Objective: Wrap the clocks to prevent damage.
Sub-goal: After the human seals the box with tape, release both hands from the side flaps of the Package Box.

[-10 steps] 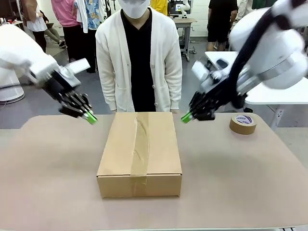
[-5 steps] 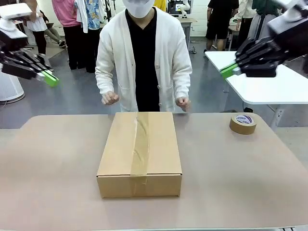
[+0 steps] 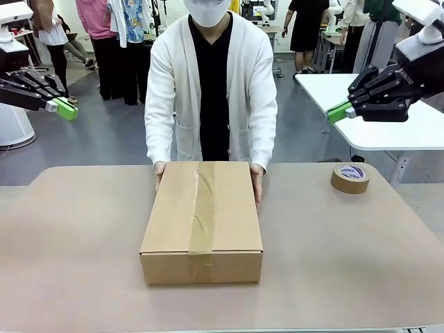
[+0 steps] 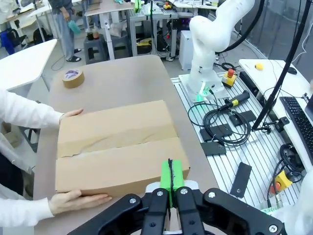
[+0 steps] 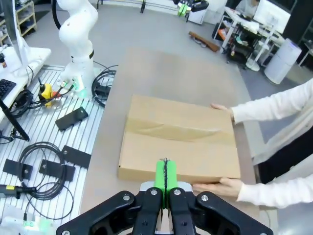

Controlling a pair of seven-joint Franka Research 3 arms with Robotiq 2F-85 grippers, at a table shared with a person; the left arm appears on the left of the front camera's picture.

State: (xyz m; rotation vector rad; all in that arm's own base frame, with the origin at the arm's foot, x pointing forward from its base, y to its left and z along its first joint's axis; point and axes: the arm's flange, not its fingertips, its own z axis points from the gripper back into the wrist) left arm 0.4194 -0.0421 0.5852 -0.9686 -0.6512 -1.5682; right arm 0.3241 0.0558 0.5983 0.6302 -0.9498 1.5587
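Observation:
A taped brown cardboard box (image 3: 201, 218) lies shut in the middle of the table, and the clocks are hidden from view. The person's hands (image 3: 257, 182) hold the box's far end on both sides. My left gripper (image 3: 67, 109) hangs shut and empty high at the far left, well clear of the box. My right gripper (image 3: 338, 112) is shut and empty high at the right. In the left wrist view the shut green pads (image 4: 171, 175) only overlap the box's near edge. In the right wrist view the shut pads (image 5: 166, 175) also only overlap the box's near edge.
A brown tape roll (image 3: 349, 178) lies on the table at the back right, also visible as the tape roll (image 4: 73, 77) in the left wrist view. Bare tabletop (image 3: 347, 250) surrounds the box. The person stands at the far edge. Cables and a keyboard lie on the bench behind the arms.
Both grippers rose from beside the box's far corners and pulled out to the sides. The person stepped in and put both hands on the box's far end.

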